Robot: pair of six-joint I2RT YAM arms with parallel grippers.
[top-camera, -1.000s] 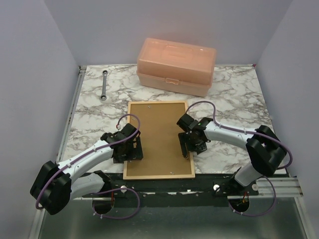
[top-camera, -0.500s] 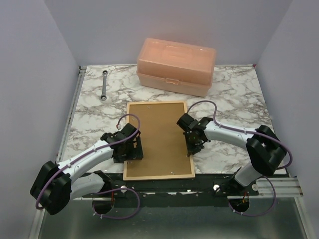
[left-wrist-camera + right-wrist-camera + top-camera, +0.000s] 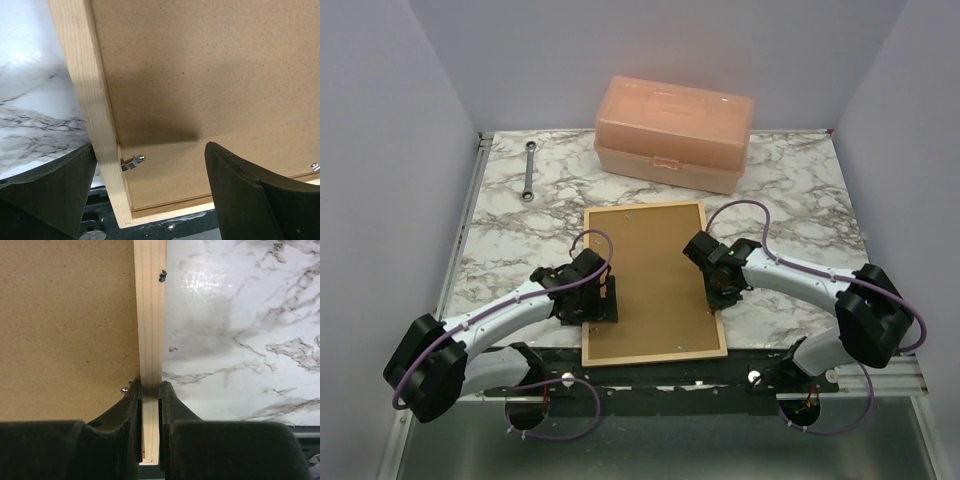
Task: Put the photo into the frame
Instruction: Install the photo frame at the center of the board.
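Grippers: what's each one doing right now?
Left gripper: jaws open, holding nothing.
Right gripper: jaws closed on the edge of the frame.

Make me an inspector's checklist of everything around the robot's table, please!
Surface: marble table, white with grey veins.
Job's things: frame lies back side up with the brown backing panel in it; photo not seen.
Clutter: peach box at the far edge; wrench at the far left.
Hands: left hand open, astride the frame's left edge; right hand shut on the frame's right edge.
Cables: a purple cable loops off each arm.
Surroundings: plain pale walls on three sides; nothing else seen.
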